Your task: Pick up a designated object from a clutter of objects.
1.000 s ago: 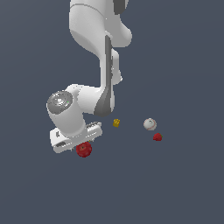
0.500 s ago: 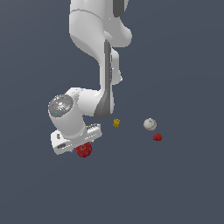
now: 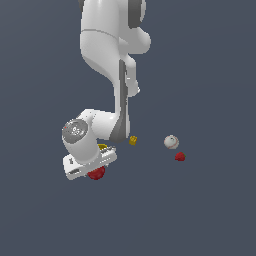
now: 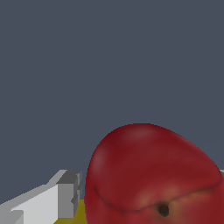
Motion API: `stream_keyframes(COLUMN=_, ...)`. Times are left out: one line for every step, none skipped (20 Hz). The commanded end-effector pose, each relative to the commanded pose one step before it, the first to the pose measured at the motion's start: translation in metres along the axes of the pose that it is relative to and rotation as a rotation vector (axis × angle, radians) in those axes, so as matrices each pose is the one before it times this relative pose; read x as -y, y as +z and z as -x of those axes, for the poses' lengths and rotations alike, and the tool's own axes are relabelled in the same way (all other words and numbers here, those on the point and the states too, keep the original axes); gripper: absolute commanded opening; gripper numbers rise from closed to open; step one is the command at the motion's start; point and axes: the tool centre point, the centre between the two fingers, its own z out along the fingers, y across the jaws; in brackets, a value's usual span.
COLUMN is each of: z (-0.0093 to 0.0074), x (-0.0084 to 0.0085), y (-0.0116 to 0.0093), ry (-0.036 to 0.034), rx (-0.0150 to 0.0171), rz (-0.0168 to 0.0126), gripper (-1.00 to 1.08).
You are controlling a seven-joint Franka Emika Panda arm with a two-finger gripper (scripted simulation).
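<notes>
The dark-red apple [image 3: 97, 173] lies at the exterior view's lower left, mostly covered by my white hand. My gripper [image 3: 93, 168] is right over it, jaws open around it. In the wrist view the apple [image 4: 151, 175] fills the lower right with its stem dimple showing. One grey finger [image 4: 68, 194] stands just beside it with a thin gap; the other finger is hidden. The yellow cup [image 3: 102, 147] peeks out behind the hand and shows as a yellow patch [image 4: 79, 213] in the wrist view.
A tiny yellow block [image 3: 133, 140] lies to the exterior view's right of the hand. Farther right are the white ball [image 3: 171, 142] and the tiny red lump [image 3: 180, 157]. The arm's links rise above the hand.
The hand has sunk slightly lower over the apple and shifted a little to the exterior view's right. The apple and the other items have stayed in place.
</notes>
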Motion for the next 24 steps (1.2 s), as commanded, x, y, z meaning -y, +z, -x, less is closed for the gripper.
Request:
stream_keyframes(z=-0.00116, x=-0.00057, y=0.0013, ry=-0.00066, rx=-0.00161, rz=0.00127, gripper=1.0)
stream_keyframes(z=0.0, x=0.0, y=0.0, ry=0.0, rx=0.0, rz=0.0, gripper=-1.0)
stream_keyframes(z=0.0, x=0.0, y=0.0, ry=0.0, rx=0.0, rz=0.0, gripper=-1.0)
stream_keyframes(z=0.0, x=0.0, y=0.0, ry=0.0, rx=0.0, rz=0.0, gripper=-1.0)
stream_keyframes(z=0.0, x=0.0, y=0.0, ry=0.0, rx=0.0, rz=0.0, gripper=-1.0)
stream_keyframes(z=0.0, x=0.0, y=0.0, ry=0.0, rx=0.0, rz=0.0, gripper=-1.0)
stream_keyframes(z=0.0, x=0.0, y=0.0, ry=0.0, rx=0.0, rz=0.0, gripper=-1.0)
stream_keyframes(z=0.0, x=0.0, y=0.0, ry=0.0, rx=0.0, rz=0.0, gripper=-1.0)
stream_keyframes(z=0.0, x=0.0, y=0.0, ry=0.0, rx=0.0, rz=0.0, gripper=-1.0)
stream_keyframes(z=0.0, x=0.0, y=0.0, ry=0.0, rx=0.0, rz=0.0, gripper=-1.0)
stream_keyframes(z=0.0, x=0.0, y=0.0, ry=0.0, rx=0.0, rz=0.0, gripper=-1.0)
stream_keyframes(z=0.00062, x=-0.00064, y=-0.00043, ry=0.00113, rx=0.00033, rz=0.00023, gripper=-1.0)
stream_keyframes(z=0.00009, x=0.00006, y=-0.00019, ry=0.0, rx=0.0, rz=0.0, gripper=-1.0)
stream_keyframes(z=0.00027, x=0.00018, y=-0.00056, ry=0.0, rx=0.0, rz=0.0, gripper=-1.0)
stream_keyframes(z=0.00046, x=0.0003, y=-0.00094, ry=0.0, rx=0.0, rz=0.0, gripper=-1.0)
stream_keyframes(z=0.00064, x=0.00042, y=-0.00132, ry=0.0, rx=0.0, rz=0.0, gripper=-1.0)
stream_keyframes(z=0.00082, x=0.00054, y=-0.0017, ry=0.0, rx=0.0, rz=0.0, gripper=-1.0)
stream_keyframes(z=0.00101, x=0.00066, y=-0.00208, ry=0.0, rx=0.0, rz=0.0, gripper=-1.0)
stream_keyframes(z=0.00119, x=0.00079, y=-0.00246, ry=0.0, rx=0.0, rz=0.0, gripper=-1.0)
stream_keyframes(z=0.00138, x=0.00091, y=-0.00285, ry=0.0, rx=0.0, rz=0.0, gripper=-1.0)
stream_keyframes(z=0.00157, x=0.00103, y=-0.00323, ry=0.0, rx=0.0, rz=0.0, gripper=-1.0)
stream_keyframes(z=0.00175, x=0.00116, y=-0.00363, ry=0.0, rx=0.0, rz=0.0, gripper=-1.0)
stream_keyframes(z=0.00194, x=0.00128, y=-0.00402, ry=0.0, rx=0.0, rz=0.0, gripper=-1.0)
stream_keyframes(z=0.00213, x=0.00141, y=-0.00442, ry=0.0, rx=0.0, rz=0.0, gripper=-1.0)
